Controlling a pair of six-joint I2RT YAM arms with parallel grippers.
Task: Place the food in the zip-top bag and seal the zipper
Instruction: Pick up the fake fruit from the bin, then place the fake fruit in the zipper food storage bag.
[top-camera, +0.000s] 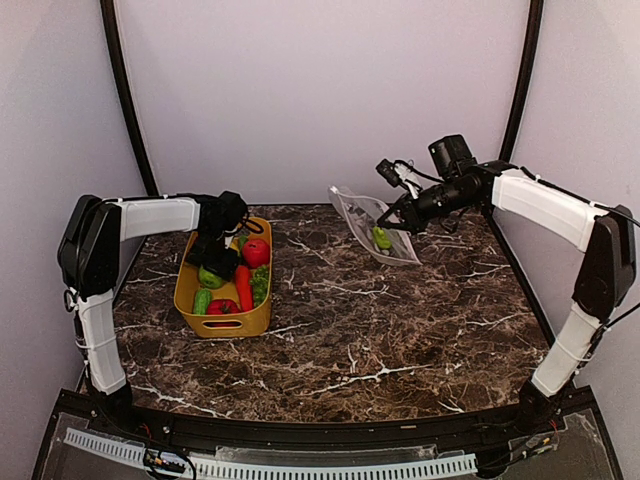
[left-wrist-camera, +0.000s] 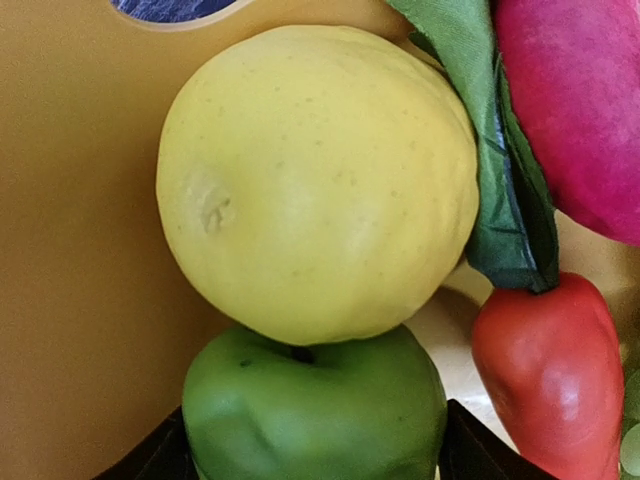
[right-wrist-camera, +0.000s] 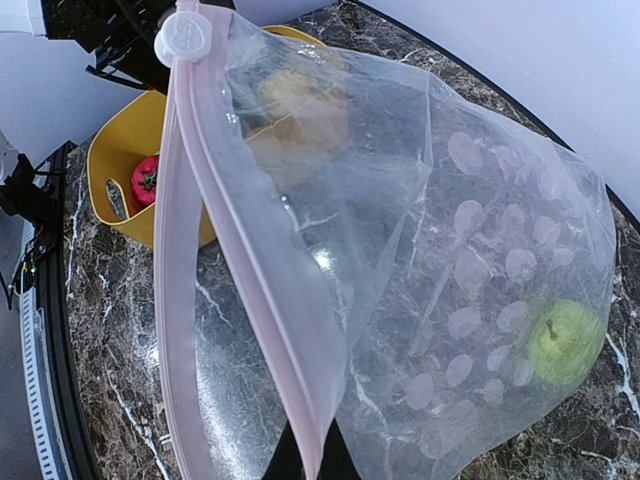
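The yellow basket (top-camera: 190, 290) holds the food: a red apple (top-camera: 256, 252), an orange-red carrot (top-camera: 243, 287), a cucumber (top-camera: 203, 300) and greens. My left gripper (top-camera: 214, 262) is down in the basket. In the left wrist view its gripper (left-wrist-camera: 315, 440) has a finger touching each side of a green apple (left-wrist-camera: 315, 405) that lies under a yellow lemon (left-wrist-camera: 320, 180). My right gripper (top-camera: 388, 222) is shut on the zip-top bag (top-camera: 372, 222) and holds it up at the back. In the right wrist view the gripper (right-wrist-camera: 318, 458) pinches one lip of the pink zipper (right-wrist-camera: 240, 270). The mouth gapes and one green fruit (right-wrist-camera: 565, 340) lies inside.
The basket stands at the left of the marble table (top-camera: 380, 330). A red carrot (left-wrist-camera: 550, 380), a leaf (left-wrist-camera: 500, 150) and a red apple (left-wrist-camera: 580, 110) crowd the right of the left gripper. The zipper's white slider (right-wrist-camera: 185, 38) sits at the strip's far end.
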